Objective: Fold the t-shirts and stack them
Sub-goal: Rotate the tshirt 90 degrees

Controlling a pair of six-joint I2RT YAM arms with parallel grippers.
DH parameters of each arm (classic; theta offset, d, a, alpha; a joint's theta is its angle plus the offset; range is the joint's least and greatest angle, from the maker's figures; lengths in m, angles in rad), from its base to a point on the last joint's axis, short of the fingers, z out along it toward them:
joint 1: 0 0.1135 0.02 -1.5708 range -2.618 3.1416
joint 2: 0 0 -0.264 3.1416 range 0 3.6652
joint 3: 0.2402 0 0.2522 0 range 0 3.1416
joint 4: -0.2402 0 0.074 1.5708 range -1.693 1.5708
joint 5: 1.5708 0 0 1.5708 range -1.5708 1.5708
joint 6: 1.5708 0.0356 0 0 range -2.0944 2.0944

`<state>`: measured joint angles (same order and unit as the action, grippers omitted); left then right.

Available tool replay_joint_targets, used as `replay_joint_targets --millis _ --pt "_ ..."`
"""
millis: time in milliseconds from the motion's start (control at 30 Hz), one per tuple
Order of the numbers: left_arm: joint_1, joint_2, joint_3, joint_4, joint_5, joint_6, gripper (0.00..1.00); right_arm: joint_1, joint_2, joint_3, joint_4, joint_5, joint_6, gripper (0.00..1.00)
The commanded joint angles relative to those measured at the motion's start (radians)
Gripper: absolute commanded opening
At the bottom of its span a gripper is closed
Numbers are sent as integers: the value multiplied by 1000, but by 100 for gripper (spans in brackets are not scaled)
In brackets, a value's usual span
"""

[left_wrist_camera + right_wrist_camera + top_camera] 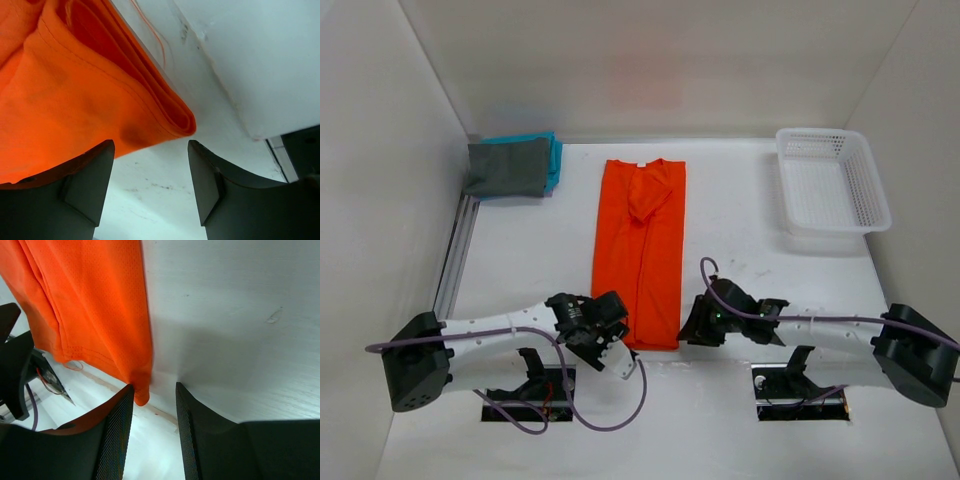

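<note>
The bright orange t-shirt [640, 245] lies in the middle of the table, folded lengthwise into a long strip with its collar at the far end. My left gripper [616, 322] sits at the near left corner of its hem. In the left wrist view that gripper [150, 170] is open, and the folded orange corner [100, 95] lies just beyond its fingertips. My right gripper [692, 325] sits at the near right corner. It is open too [154, 400], with the tip of the orange hem [141, 390] beside its left finger and not pinched. A folded dark grey t-shirt [507, 168] rests on a teal t-shirt [553, 152] at the back left.
A white mesh basket [832, 180] stands at the back right. White walls close off the left, back and right sides. A metal rail [458, 250] runs along the table's left edge. Both arm bases are at the near edge.
</note>
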<state>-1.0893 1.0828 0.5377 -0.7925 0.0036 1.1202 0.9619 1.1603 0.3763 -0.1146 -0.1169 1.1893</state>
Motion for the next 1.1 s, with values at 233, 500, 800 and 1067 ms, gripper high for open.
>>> replay_joint_targets --millis 233,500,800,1067 --pt "-68 0 -27 61 55 -57 44 54 87 24 88 -35 13 43" --pt "-70 -17 -50 73 56 -76 19 70 118 21 99 -43 24 25" --pt "90 -37 59 58 134 -131 5 22 90 71 55 -41 -36 2" --pt "286 -14 205 -1 206 -126 5 -65 50 226 -105 -56 -166 0"
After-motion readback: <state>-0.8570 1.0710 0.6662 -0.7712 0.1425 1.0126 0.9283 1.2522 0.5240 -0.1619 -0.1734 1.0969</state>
